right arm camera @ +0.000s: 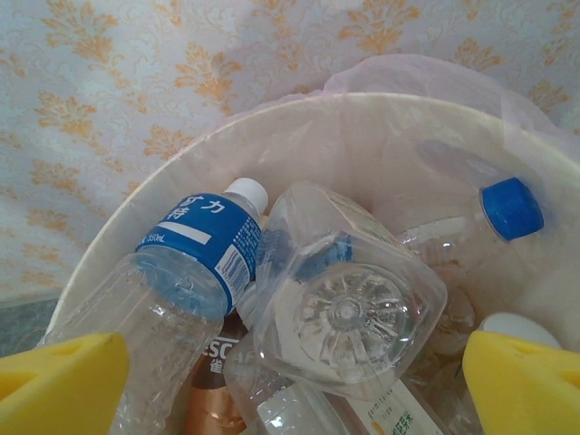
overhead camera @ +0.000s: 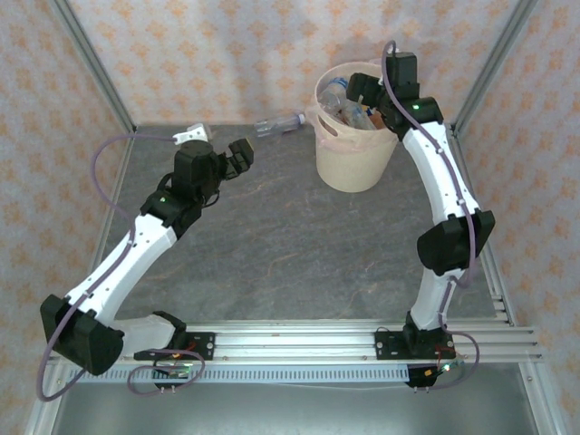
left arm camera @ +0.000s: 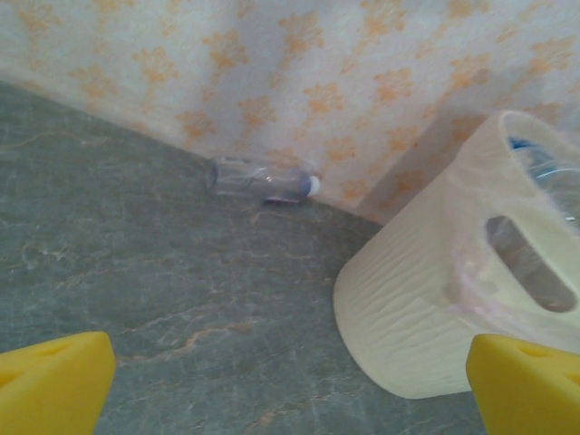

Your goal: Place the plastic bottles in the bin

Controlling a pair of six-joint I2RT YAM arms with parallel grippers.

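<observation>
- Bin: the round beige plastic bin [overhead camera: 349,159] stands far right on the grey worktop [overhead camera: 272,245] and holds several clear plastic bottles [right arm camera: 344,299].
- Writing: one blue label [right arm camera: 204,240] bears white Chinese characters and "550mL".
- Outstanding: one clear bottle [left arm camera: 263,178] lies by the far wall, left of the bin.
- Left: the left fingers [left arm camera: 54,381] are spread wide and empty.
- Right: the right fingers [right arm camera: 59,381] are spread wide above the binned bottles, gripping nothing.

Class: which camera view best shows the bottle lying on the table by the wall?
The left wrist view: the bottle lies unobstructed, cap toward the bin. The top external view shows the bottle small, left of the bin.
</observation>
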